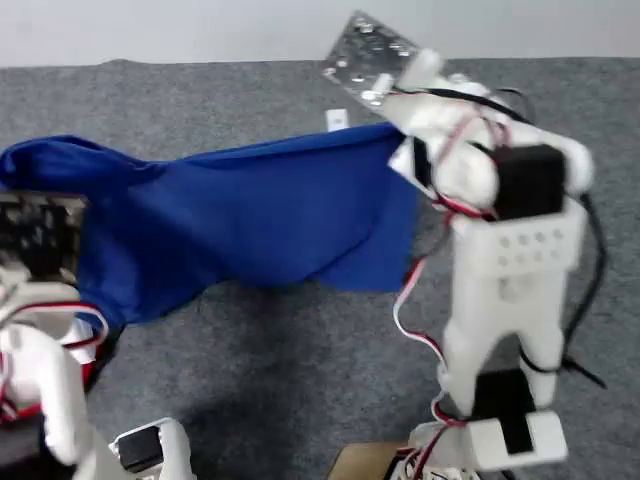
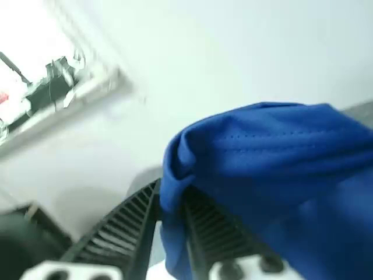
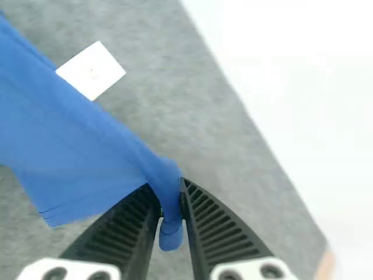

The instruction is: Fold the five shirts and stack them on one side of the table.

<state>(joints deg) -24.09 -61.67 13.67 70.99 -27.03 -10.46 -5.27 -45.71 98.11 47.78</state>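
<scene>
Two grippers (image 2: pixel 171 190) (image 3: pixel 168 188), one blue shirt (image 1: pixel 270 210)

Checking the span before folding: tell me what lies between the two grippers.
The blue shirt spans from the left gripper to the right gripper, each shut on an edge; the high view shows it.
</scene>
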